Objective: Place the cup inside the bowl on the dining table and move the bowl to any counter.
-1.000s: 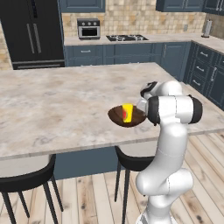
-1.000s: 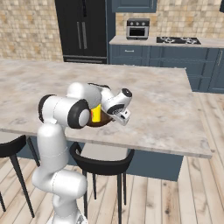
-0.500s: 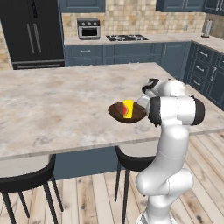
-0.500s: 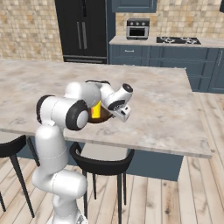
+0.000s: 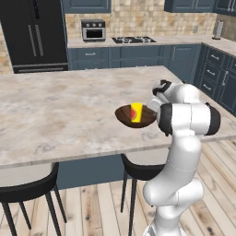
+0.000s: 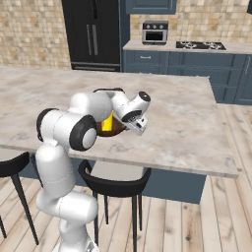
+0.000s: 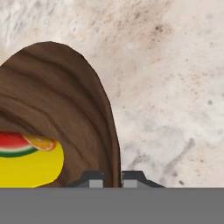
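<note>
The dark brown wooden bowl (image 5: pixel 135 116) hangs just above the marble dining table (image 5: pixel 60 106), near its front right part. Inside it lies the yellow cup (image 5: pixel 136 112), tilted, with its red patch showing. My gripper (image 7: pixel 112 178) is shut on the bowl's right rim, one fingertip inside the wall and one outside. In the hand view the bowl (image 7: pixel 57 109) fills the left side, with the cup (image 7: pixel 28 164) low in it. From the right base view, the bowl (image 6: pixel 110 129) and cup (image 6: pixel 109 118) peek out behind my arm.
The stone counter (image 5: pixel 184 40) with the black gas hob (image 5: pixel 133 40) runs along the back wall, with a small oven (image 5: pixel 93 31) and a black fridge (image 5: pixel 34 34) to the left. Black stools (image 5: pixel 27 191) stand at the table's front edge.
The bowl, with the cup in it, has risen slightly off the table in my grip. The hand has lifted with it.
</note>
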Tool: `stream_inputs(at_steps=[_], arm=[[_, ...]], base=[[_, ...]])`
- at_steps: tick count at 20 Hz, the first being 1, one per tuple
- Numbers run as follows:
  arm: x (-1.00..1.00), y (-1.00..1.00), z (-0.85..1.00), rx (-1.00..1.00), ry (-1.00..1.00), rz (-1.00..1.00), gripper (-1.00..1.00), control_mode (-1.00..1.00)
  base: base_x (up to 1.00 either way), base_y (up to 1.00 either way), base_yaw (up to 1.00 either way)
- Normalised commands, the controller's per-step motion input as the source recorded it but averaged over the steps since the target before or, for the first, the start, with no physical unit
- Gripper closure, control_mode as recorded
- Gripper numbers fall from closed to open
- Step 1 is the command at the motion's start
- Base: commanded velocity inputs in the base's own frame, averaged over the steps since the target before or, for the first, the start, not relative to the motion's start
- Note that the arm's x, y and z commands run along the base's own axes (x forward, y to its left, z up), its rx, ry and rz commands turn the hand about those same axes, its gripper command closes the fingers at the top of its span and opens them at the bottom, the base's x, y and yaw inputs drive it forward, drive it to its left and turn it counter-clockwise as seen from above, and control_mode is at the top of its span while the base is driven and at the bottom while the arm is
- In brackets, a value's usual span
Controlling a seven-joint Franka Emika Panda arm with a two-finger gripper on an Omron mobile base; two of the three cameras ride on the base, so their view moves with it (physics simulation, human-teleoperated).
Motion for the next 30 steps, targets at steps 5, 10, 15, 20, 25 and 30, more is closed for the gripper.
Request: stream_inputs(at_steps=[5, 10, 15, 20, 25, 30], arm=[[-0.24, 0.0, 0.2, 0.0, -0.02, 0.0, 1.0, -1.0], [-0.21, 0.0, 0.19, 0.0, 0.0, 0.0, 1.0, -1.0], [-0.25, 0.0, 0.22, 0.0, 0.0, 0.0, 1.0, -1.0], [-0.28, 0.0, 0.24, 0.01, 0.0, 0.0, 1.0, -1.0], [-0.27, 0.0, 0.21, 0.01, 0.0, 0.0, 1.0, -1.0], [-0.29, 0.0, 0.22, 0.0, 0.0, 0.0, 1.0, -1.0]], base=[[0.0, 0.0, 0.0], [0.0, 0.0, 0.0], [0.0, 0.0, 0.0], [0.0, 0.0, 0.0], [0.0, 0.0, 0.0], [0.0, 0.0, 0.0]])
